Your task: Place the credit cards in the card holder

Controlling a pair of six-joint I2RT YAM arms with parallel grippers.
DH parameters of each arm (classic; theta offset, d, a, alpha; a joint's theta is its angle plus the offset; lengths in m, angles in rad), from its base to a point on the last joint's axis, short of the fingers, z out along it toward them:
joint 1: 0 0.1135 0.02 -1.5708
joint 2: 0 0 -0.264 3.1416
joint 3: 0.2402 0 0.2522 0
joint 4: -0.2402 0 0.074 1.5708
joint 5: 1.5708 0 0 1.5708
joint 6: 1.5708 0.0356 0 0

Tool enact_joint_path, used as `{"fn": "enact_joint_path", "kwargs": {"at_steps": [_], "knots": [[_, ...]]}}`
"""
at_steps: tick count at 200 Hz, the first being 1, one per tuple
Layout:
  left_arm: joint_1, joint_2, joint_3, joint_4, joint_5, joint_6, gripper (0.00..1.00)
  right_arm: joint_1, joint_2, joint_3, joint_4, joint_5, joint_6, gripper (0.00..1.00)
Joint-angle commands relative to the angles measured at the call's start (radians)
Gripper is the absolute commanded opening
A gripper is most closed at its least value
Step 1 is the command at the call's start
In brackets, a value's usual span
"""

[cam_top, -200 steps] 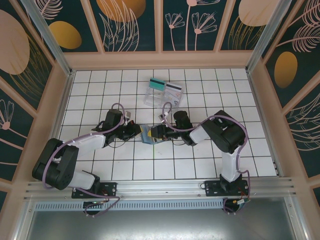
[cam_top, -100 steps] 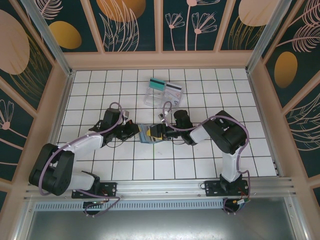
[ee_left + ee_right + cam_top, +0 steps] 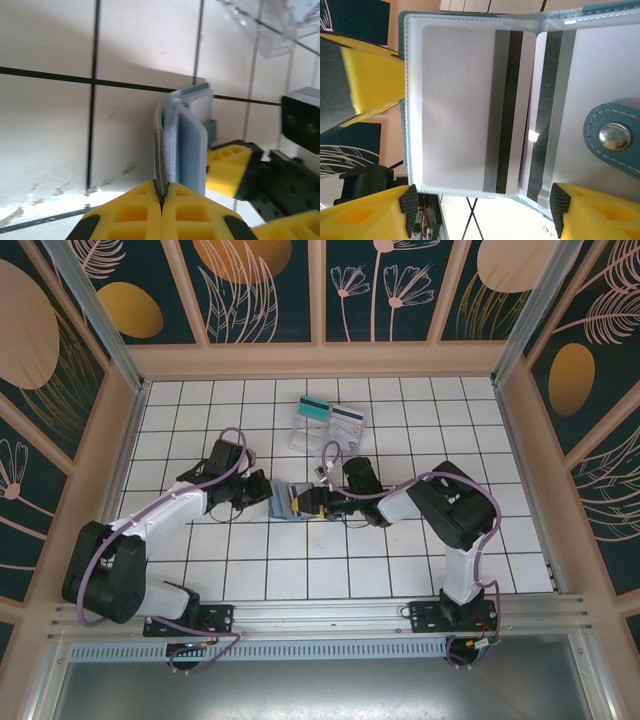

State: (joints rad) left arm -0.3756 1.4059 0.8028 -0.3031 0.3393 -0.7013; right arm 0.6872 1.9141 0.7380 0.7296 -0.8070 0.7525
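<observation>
The card holder (image 3: 285, 502) stands on edge, opened, between both grippers at the table's middle. My left gripper (image 3: 161, 192) is shut on the thin edge of the card holder's (image 3: 182, 135) dark cover. In the right wrist view the card holder (image 3: 455, 107) faces the camera with a whitish credit card (image 3: 470, 100) with a dark stripe inside its clear pocket. My right gripper (image 3: 482, 210) is open, its pads wide apart at the holder's lower corners. Two more credit cards, a teal one (image 3: 315, 407) and a whitish one (image 3: 348, 420), lie on the clear tray (image 3: 322, 432).
The clear tray (image 3: 265, 25) stands just beyond the grippers, toward the back wall. A snap tab (image 3: 615, 136) hangs on the holder's right half. Wooden walls (image 3: 320, 362) ring the white tiled table (image 3: 450, 410).
The right gripper's jaws have spread wider. The card holder and the left gripper have shifted slightly left and toward the back; the left forearm has swung outward.
</observation>
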Motion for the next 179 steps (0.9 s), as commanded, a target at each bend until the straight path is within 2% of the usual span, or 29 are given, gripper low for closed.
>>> {"fn": "enact_joint_path", "kwargs": {"at_steps": [1,46,87,125,154,173,179], "knots": [[0.018,0.028,0.061,-0.121,-0.138,0.073,0.00,-0.008,-0.010,-0.021,-0.193,0.065,-0.041,0.73],[-0.007,0.112,0.180,-0.293,-0.261,0.121,0.00,-0.015,-0.057,-0.011,-0.244,0.103,-0.056,0.73],[-0.041,0.161,0.286,-0.384,-0.335,0.132,0.00,-0.023,-0.031,0.001,-0.294,0.149,-0.080,0.73],[-0.039,0.141,0.199,-0.230,-0.206,0.136,0.00,-0.053,-0.068,-0.024,-0.301,0.165,-0.094,0.73],[-0.030,0.128,0.060,-0.023,-0.068,0.118,0.00,-0.111,-0.136,0.012,-0.447,0.217,-0.182,0.73],[-0.028,0.120,0.019,0.057,-0.003,0.103,0.00,-0.135,-0.177,0.033,-0.530,0.254,-0.238,0.73],[-0.028,0.113,0.011,0.073,0.007,0.103,0.00,-0.175,-0.191,0.034,-0.545,0.257,-0.247,0.73]]}}
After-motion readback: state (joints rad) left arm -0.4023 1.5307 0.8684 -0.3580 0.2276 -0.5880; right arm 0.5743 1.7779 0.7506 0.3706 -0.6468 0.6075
